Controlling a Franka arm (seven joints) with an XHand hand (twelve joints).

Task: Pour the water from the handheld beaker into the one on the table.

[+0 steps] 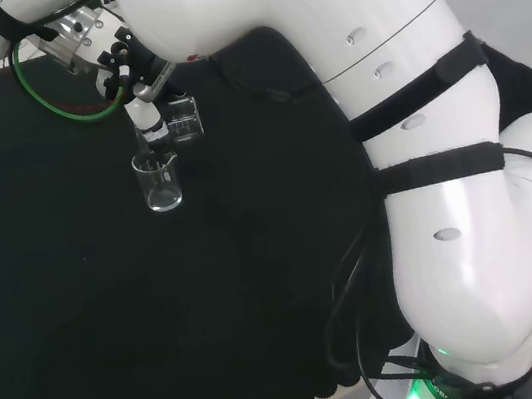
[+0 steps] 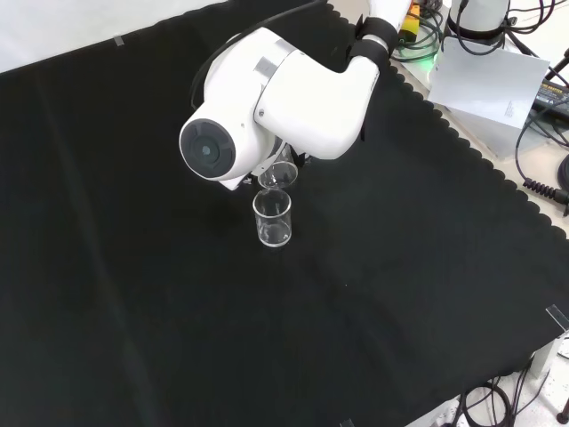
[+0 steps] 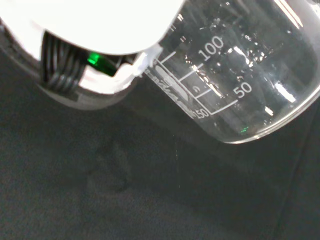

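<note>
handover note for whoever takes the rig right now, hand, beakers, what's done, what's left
Hand: fingers curled round the handheld beaker, held above the cloth.
Handheld beaker: just beside and above the table beaker in the head view; the wrist view shows it tilted, droplets on its wall.
Table beaker: upright on the black cloth, apart from the hand.
Done: beaker carried to the pour spot.
Left: whether water has gone over cannot be told; check, finish the pour.

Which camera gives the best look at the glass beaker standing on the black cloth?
The front view: the standing beaker stands whole and unblocked below the arm's link. The head view shows it farther off, under the held beaker. I cannot make it out in the wrist view.
</note>
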